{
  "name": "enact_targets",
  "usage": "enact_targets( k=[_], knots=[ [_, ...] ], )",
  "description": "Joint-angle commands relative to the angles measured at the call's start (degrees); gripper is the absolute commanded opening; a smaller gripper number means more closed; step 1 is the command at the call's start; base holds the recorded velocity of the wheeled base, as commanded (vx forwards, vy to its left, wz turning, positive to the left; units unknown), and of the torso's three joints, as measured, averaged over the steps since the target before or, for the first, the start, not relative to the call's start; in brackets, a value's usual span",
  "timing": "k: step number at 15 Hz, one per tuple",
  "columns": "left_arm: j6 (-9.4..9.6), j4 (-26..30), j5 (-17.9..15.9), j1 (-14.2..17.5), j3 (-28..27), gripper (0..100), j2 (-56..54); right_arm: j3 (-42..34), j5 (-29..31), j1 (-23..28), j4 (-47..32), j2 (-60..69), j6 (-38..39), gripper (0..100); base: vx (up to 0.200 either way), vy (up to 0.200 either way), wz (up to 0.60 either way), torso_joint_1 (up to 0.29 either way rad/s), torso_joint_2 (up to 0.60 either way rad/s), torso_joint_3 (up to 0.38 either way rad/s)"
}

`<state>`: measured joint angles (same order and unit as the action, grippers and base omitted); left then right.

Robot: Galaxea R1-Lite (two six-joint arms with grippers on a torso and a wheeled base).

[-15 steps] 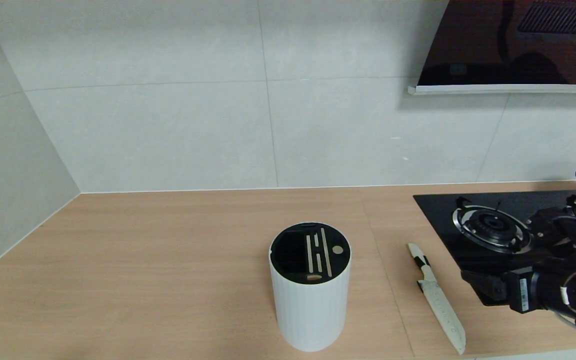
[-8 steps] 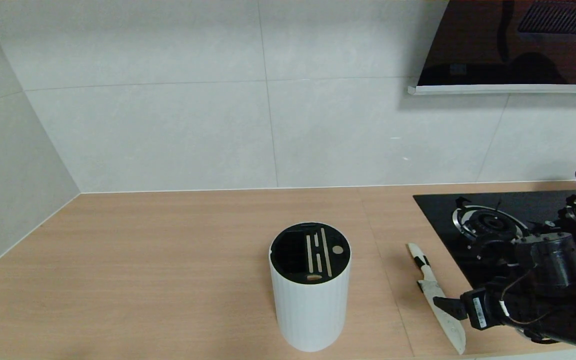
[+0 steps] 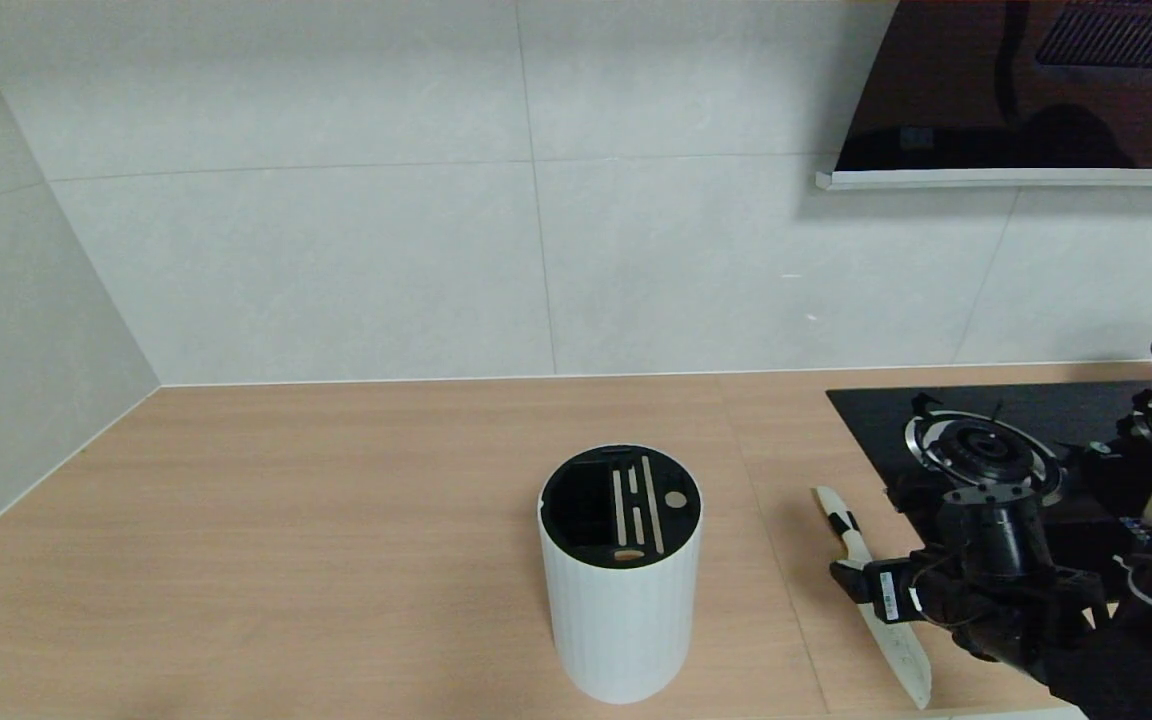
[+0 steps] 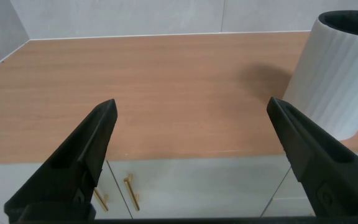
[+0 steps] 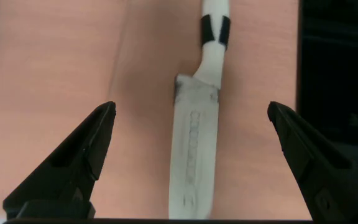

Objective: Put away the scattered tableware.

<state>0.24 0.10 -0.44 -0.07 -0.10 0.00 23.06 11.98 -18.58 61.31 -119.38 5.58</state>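
Near the front edge of the desk (image 3: 336, 520), the right tool (image 3: 861, 580) covered the knife (image 3: 896, 648) where its handle met its blade. In the right wrist view the handle's end ran off the picture, and the markings on the blade were too blurred to make out. The white holder (image 4: 337, 74) was cut off by the edge of the left wrist picture, with its top mostly out of sight.

Pale tiled wall (image 3: 336, 250) behind a wooden counter (image 3: 286, 520) with gas hob (image 3: 871, 418).
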Motion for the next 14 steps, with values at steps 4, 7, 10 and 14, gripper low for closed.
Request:
enact_targets(
  k=[4, 7, 10, 14],
  knots=[
    [0.02, -0.01, 0.00, -0.01, 0.01, 100, 0.00, 4.09, 1.64, 0.03, 0.39, -7.36, 4.26, 100, 0.000, 0.000, 0.00, 0.000, 0.00, 0.000],
    [0.02, -0.01, 0.00, -0.01, 0.01, 100, 0.09, 5.68, 2.25, 0.03, 0.39, -9.29, 6.46, 100, 0.000, 0.000, 0.00, 0.000, 0.00, 0.000],
    [0.02, -0.01, 0.00, -0.01, 0.01, 100, 0.09, 6.47, 3.22, 0.21, 1.54, -10.87, 6.55, 100, 0.000, 0.000, 0.00, 0.000, 0.00, 0.000],
    [0.02, -0.01, 0.00, -0.01, 0.01, 100, 0.09, 7.35, 5.86, 0.47, 4.70, -14.21, 6.28, 100, 0.000, 0.000, 0.00, 0.000, 0.00, 0.000]
  ],
)
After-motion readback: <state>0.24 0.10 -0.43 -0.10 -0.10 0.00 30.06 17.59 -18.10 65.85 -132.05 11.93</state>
